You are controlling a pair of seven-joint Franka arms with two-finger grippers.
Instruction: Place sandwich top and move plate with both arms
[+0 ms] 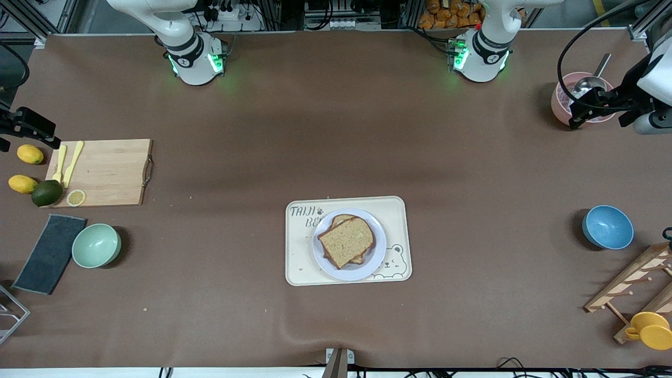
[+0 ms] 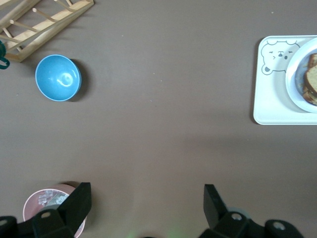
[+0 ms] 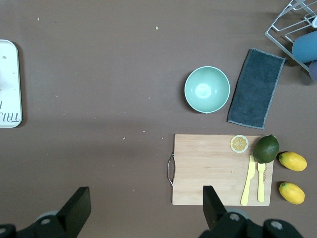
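Observation:
The sandwich top (image 1: 346, 240), a light-brown bread slice with a darker crust, lies skewed on another slice on the pale round plate (image 1: 363, 272). The plate stands on a cream bear-print tray (image 1: 299, 262) mid-table. Part of the bread (image 2: 311, 78) and the plate (image 2: 298, 96) show in the left wrist view. My left gripper (image 1: 580, 111) is open and empty, up over the pink bowl (image 1: 564, 102) at the left arm's end; its jaws (image 2: 146, 198) stand wide apart. My right gripper (image 1: 37, 131) is open and empty, up beside the cutting board (image 1: 107, 170); it also shows in its wrist view (image 3: 144, 202).
A blue bowl (image 1: 607, 227), a wooden rack (image 1: 638, 286) and a yellow cup (image 1: 651, 331) are at the left arm's end. A green bowl (image 1: 96, 245), a dark cloth (image 1: 50, 253), lemons (image 1: 30, 154), an avocado (image 1: 46, 192) and yellow cutlery (image 1: 72, 164) are at the right arm's end.

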